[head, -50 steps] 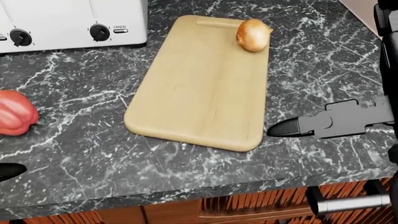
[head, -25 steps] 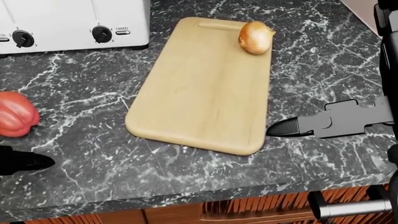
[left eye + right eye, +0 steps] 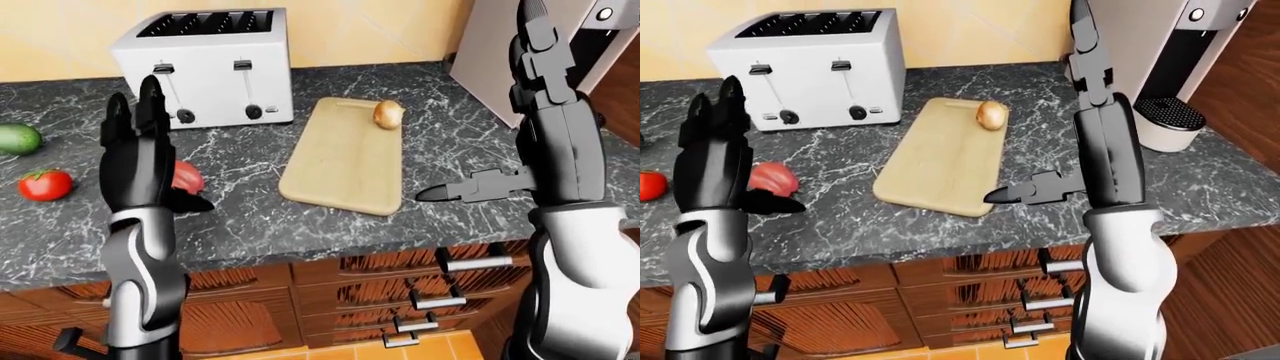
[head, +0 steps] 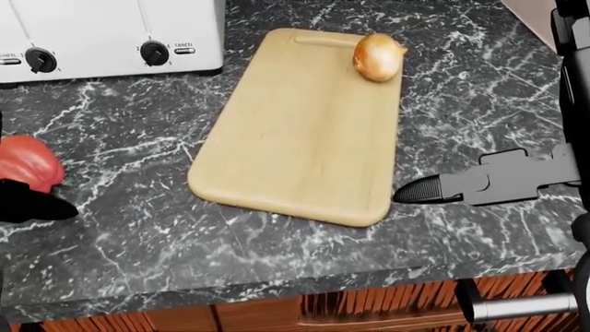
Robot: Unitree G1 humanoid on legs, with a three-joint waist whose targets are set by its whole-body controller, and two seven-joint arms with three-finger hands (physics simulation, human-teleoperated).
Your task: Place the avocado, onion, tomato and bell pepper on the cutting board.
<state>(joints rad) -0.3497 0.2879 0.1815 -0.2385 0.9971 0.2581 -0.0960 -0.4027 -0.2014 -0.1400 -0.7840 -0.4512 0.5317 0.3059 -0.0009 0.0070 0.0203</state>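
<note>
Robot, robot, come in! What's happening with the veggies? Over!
Both hands open, empty. Onion on cutting board. Pepper by left hand; tomato, avocado on counter. Nothing blocking.

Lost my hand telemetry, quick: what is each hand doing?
Left hand: open, fingers up, holding nothing.
Right hand: open, raised, empty.

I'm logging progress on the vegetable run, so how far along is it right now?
Done: the onion sits on the cutting board, near its top end in the head view.

In hand: nothing. The left robot hand is raised with open fingers next to the bell pepper; the right robot hand is open beside the board.

Left: the bell pepper, tomato and avocado all lie on the counter.
</note>
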